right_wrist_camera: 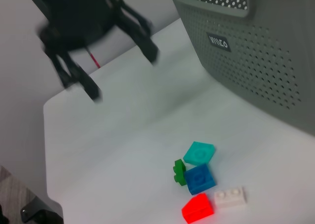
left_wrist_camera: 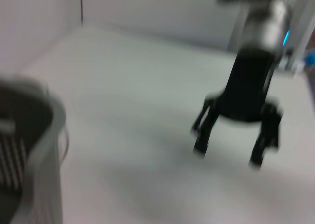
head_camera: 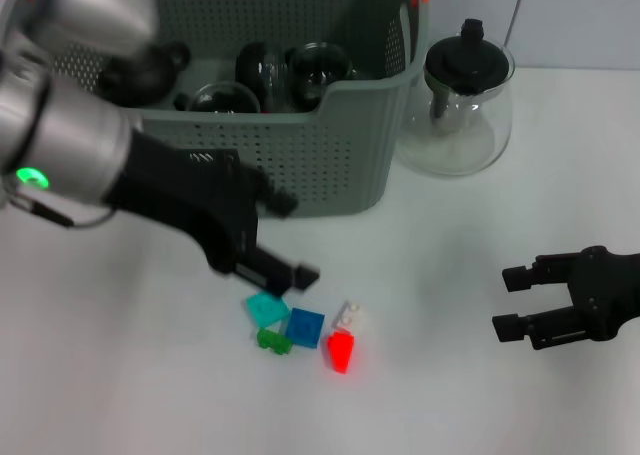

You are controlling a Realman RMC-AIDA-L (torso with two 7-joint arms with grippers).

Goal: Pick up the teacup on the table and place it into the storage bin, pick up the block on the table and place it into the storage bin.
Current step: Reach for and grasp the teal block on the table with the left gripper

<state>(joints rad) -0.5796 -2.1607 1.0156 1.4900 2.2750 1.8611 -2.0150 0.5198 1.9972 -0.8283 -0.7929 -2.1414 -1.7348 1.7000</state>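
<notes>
Red block point(head_camera: 340, 352) points its taper toward the robot — left end effector point(head_camera: 283, 237) (spread, empty) hovers well above the table.

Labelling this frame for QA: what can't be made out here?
- Bin contents: head view shows dark glassware, but the wall hides its lower parts and the left arm covers one corner.
- Left gripper: no sign of anything held; blurred in the right wrist view.
- Green block: partly behind the blue block.
- Teapot: head view only.
</notes>
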